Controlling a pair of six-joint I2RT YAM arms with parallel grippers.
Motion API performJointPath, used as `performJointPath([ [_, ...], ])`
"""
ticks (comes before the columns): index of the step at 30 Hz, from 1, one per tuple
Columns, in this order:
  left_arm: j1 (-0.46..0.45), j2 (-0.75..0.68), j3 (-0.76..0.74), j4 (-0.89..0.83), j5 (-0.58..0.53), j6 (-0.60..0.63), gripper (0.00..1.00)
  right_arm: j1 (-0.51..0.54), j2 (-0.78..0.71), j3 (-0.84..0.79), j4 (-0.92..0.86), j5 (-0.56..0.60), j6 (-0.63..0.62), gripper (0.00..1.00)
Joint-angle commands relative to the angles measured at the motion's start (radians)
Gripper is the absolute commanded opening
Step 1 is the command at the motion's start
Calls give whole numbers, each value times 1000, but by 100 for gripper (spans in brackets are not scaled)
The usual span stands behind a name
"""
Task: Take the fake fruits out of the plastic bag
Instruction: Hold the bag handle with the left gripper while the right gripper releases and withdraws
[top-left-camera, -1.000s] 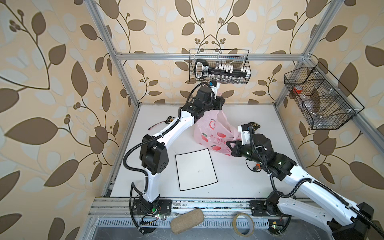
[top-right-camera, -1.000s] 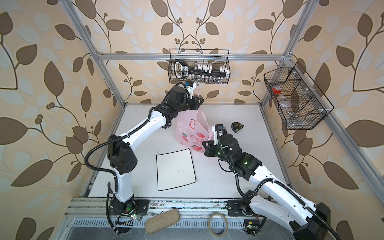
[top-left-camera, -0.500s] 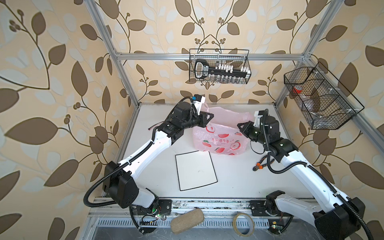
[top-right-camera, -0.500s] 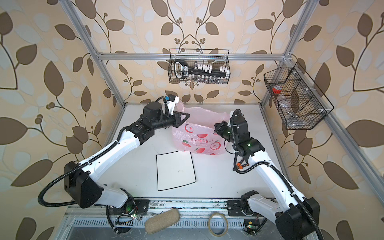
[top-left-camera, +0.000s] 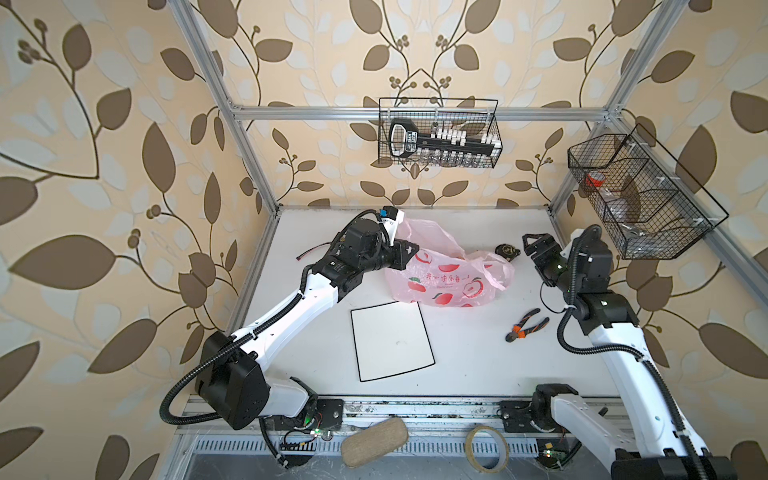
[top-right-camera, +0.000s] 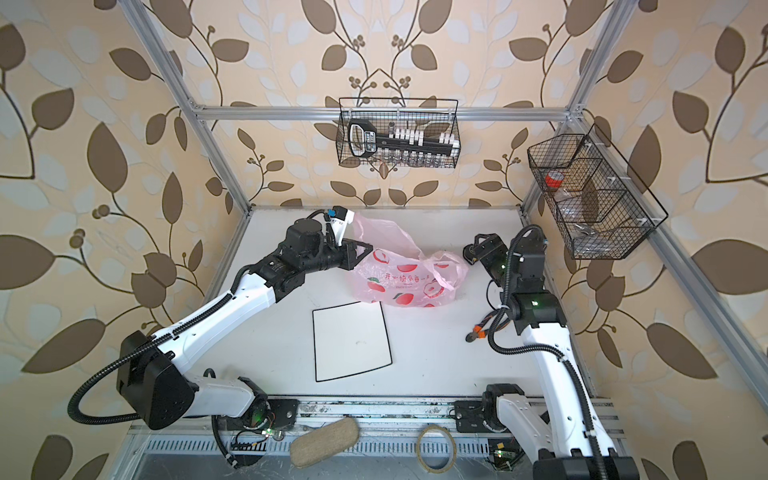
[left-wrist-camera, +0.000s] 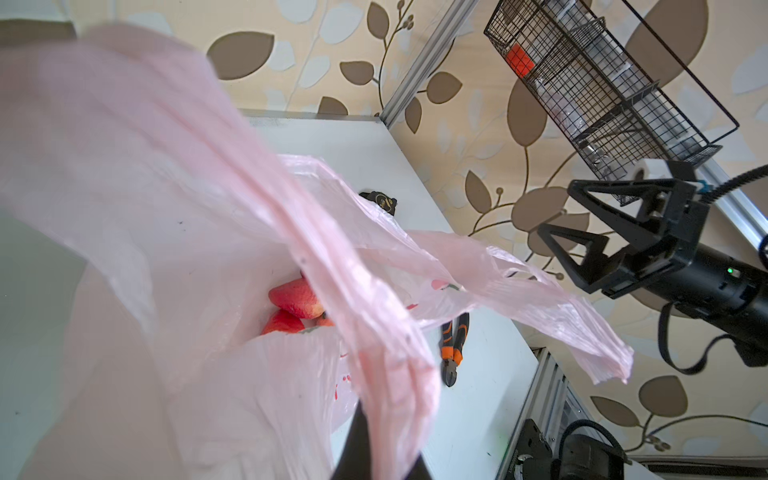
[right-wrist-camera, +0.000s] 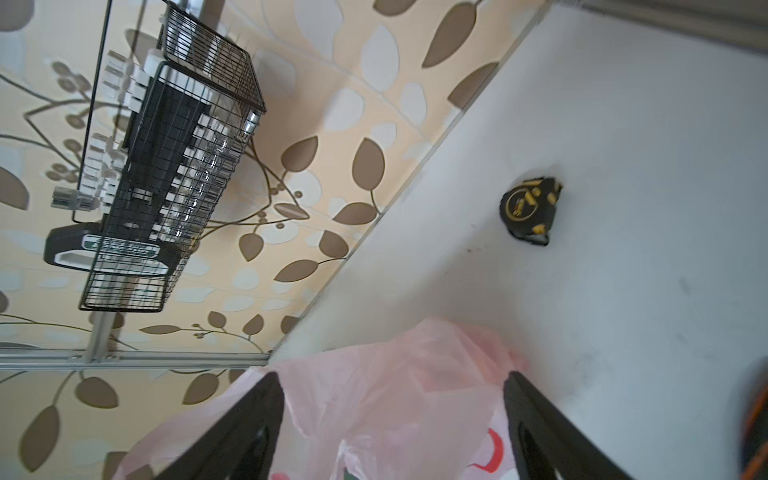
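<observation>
The pink plastic bag (top-left-camera: 444, 278) (top-right-camera: 407, 278) printed with peaches lies slumped on the white table. My left gripper (top-left-camera: 409, 251) (top-right-camera: 365, 249) is shut on the bag's left handle and holds that side up. In the left wrist view the bag (left-wrist-camera: 166, 166) gapes open from the pinched handle at the left gripper (left-wrist-camera: 370, 419). Red fake fruits (left-wrist-camera: 297, 297) show inside it. My right gripper (top-left-camera: 534, 249) (top-right-camera: 482, 249) hangs open to the right of the bag, off the plastic. In the right wrist view the right gripper (right-wrist-camera: 390, 390) frames the bag (right-wrist-camera: 395, 374) without touching it.
A white black-edged mat (top-left-camera: 390, 340) lies in front of the bag. Orange-handled pliers (top-left-camera: 525, 324) (left-wrist-camera: 453, 345) lie at the right. A black tape measure (top-left-camera: 508, 250) (right-wrist-camera: 530, 210) sits behind the bag's right end. Wire baskets (top-left-camera: 438, 133) (top-left-camera: 640, 195) hang on the back and right walls.
The right gripper let go of the bag, opened and drew back to the right. The bag's right side dropped to the table. The left gripper kept its grip and sank lower.
</observation>
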Motion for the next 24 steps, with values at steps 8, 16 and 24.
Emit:
performJointPath([
  [8,2,-84,-16,24,21,35,0,107,56,323,-292,-236,-876,79],
  [16,3,-92,-28,17,14,36,0,442,134,379,-563,-32,-943,74],
  [24,2,-92,-27,11,15,25,0,614,215,355,-605,218,-885,63],
])
